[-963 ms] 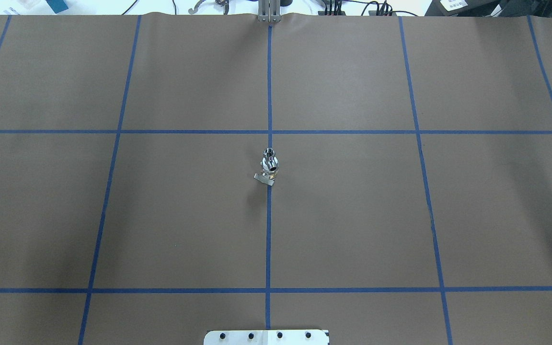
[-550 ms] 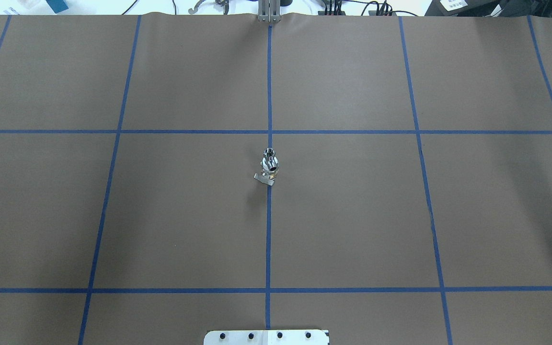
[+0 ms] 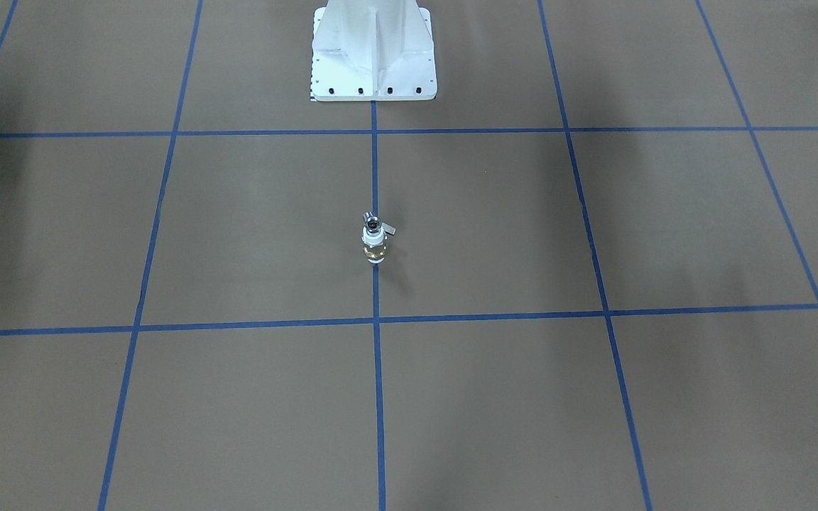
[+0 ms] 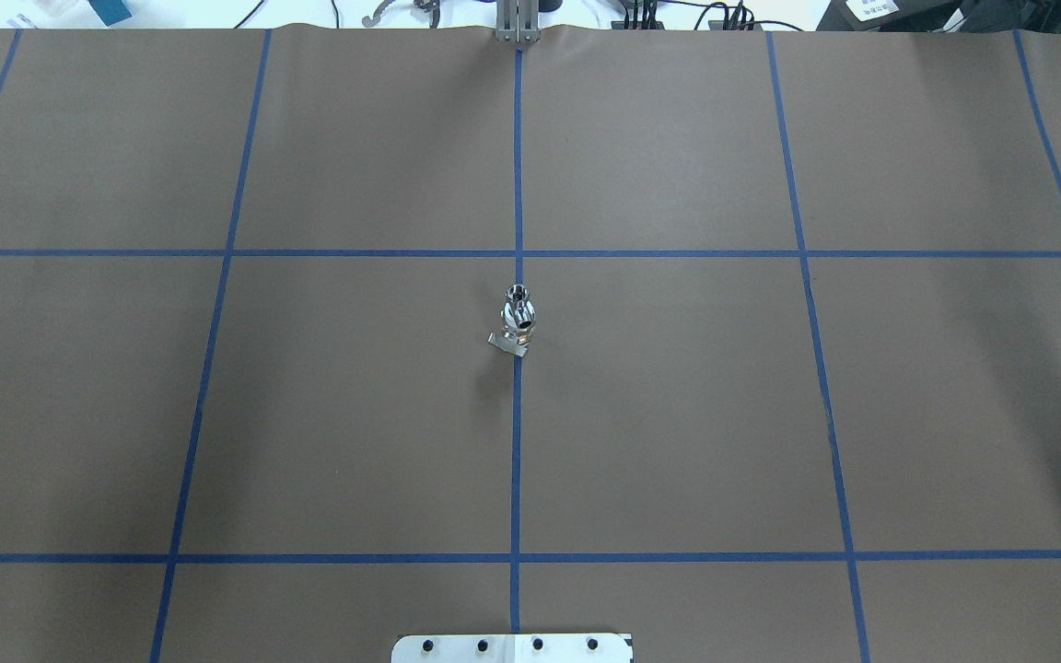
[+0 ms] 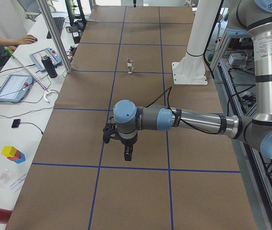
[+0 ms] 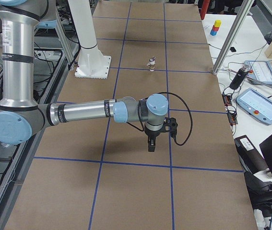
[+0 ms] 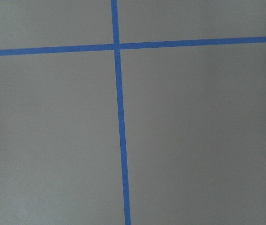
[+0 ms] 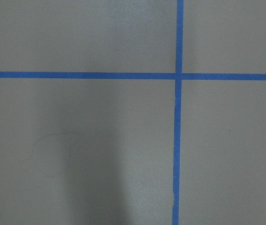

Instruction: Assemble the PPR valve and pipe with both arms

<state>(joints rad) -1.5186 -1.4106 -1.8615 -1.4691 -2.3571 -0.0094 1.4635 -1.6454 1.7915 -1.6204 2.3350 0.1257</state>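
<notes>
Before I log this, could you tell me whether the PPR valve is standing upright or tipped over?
Upright: both side views show the PPR valve standing on end, with the pipe on top.

table (image 4: pixel 355 414) | blue tape grid (image 4: pixel 516 460) | PPR valve (image 3: pixel 375 250) standing, centre

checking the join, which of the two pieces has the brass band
The PPR valve, white around that band; the pipe joined to it is all shiny silver, with a dark hollow end.

Robotics lab: brown tabletop (image 4: pixel 678 414) gridded with blue tape (image 4: pixel 516 460), white pedestal (image 3: pixel 373 50) bolted on it, teach pendants (image 6: pixel 259 105) alongside it.
</notes>
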